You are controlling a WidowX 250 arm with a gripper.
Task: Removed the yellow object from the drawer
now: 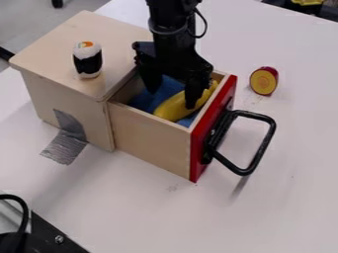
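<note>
Okay, claw (172,99) is hanging spread inside the drawer (148,143), probably for straddling the yellow banana (173,107) lying there — tape (66,147) on the cabinet's left side is likely anchoring it.

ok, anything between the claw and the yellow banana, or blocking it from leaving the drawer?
Nothing visible between claw and banana. On the way out, the drawer's wooden walls and red front surround it, so it likely has to lift over them.
</note>
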